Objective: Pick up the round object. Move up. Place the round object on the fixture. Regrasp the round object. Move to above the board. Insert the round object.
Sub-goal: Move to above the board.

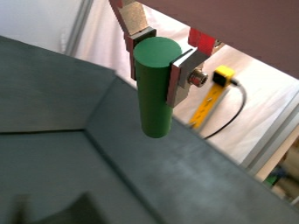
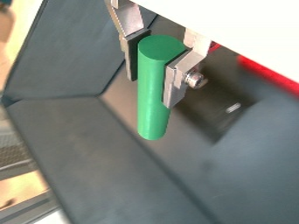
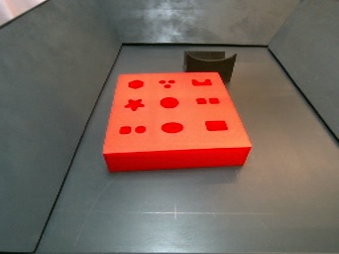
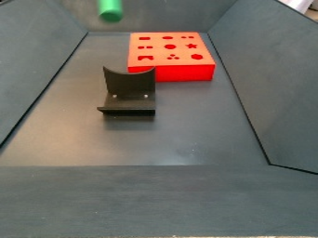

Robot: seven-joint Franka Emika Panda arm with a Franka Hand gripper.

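Note:
The round object is a smooth green peg, and in both wrist views it hangs upright between the silver fingers. My gripper is shut on its upper end, high above the dark floor. In a side view only the peg shows, at the top edge, to the left of the board and beyond the fixture. The red board lies flat with its cut-out holes facing up. The dark fixture stands apart from the board with nothing on it.
Sloped dark grey walls enclose the floor. A yellow part with a black cable lies outside the enclosure against a white backdrop.

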